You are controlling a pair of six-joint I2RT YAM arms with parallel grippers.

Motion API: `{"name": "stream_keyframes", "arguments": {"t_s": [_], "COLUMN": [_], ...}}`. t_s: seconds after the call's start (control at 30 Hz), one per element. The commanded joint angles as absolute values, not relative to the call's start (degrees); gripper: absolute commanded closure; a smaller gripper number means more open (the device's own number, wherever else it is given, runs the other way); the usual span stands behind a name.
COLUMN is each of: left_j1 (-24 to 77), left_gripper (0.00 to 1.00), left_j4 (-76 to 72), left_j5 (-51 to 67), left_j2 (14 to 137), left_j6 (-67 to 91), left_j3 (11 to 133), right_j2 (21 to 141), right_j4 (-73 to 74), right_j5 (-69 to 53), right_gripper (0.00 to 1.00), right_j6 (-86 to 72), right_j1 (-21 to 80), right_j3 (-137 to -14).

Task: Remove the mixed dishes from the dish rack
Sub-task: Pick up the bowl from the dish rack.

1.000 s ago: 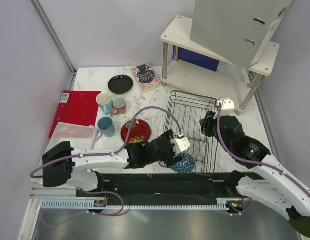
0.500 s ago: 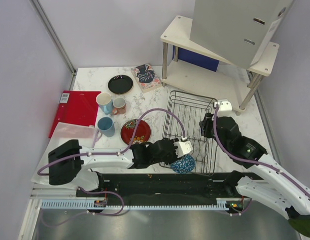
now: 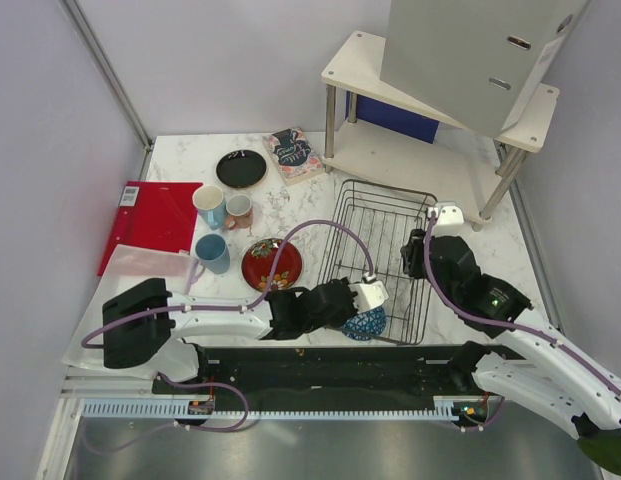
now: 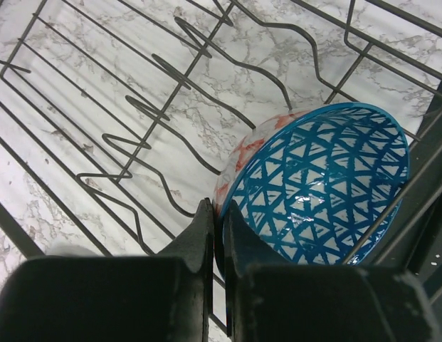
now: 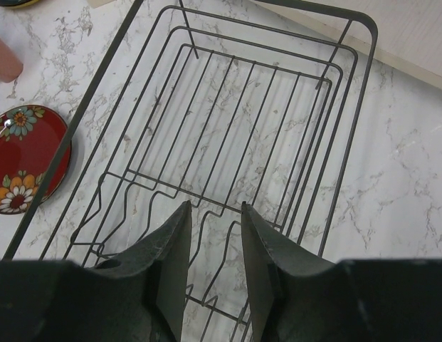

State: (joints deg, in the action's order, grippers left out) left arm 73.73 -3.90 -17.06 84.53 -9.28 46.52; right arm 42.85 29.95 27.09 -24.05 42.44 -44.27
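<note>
Pinching the bowl [image 4: 320, 185] by its rim, the left gripper [image 4: 215, 226] is clamping one finger inside and one outside, a thin-edge hold that looks suited to lifting. The bowl is leaning tilted in the near left corner of the rack [image 4: 135, 107]. The right gripper [image 5: 210, 242] is hovering over the rack's bare middle, fingers apart and holding nothing, probably keeping clear.

White arm shells [image 3: 215, 320], black joints [image 3: 310, 305], purple cables [image 3: 290, 235], black left hand [image 4: 216, 214]
</note>
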Motion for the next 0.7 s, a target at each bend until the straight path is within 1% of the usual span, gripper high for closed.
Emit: {"name": "stream_keyframes", "arguments": {"t_s": [0.0, 0.3, 0.4, 0.67], "left_j1": [74.35, 75.93, 76.9, 79.28], "left_gripper": [0.98, 0.98, 0.98, 0.98], "left_j4": [-12.47, -20.46, -23.46, -39.34], "left_j5": [-22.5, -29.43, -33.12, -43.85], "left_j2": [83.94, 79.9, 78.67, 77.69], "left_j6": [-11.6, -14.67, -16.52, -24.94], "left_j3": [45.79, 42.19, 40.52, 35.86], "right_j2": [41.66, 42.01, 43.93, 44.74], "right_j4": [28.48, 28.91, 30.93, 31.82], "right_j5": [29.18, 30.23, 34.09, 34.72], "right_gripper": [0.59, 0.59, 0.6, 0.6], "right_j6": [-24.43, -26.1, -29.44, -32.34], "right_j1": [42.63, 42.63, 42.63, 42.71], "right_j3": [-43.68, -42.89, -43.07, -42.19]}}
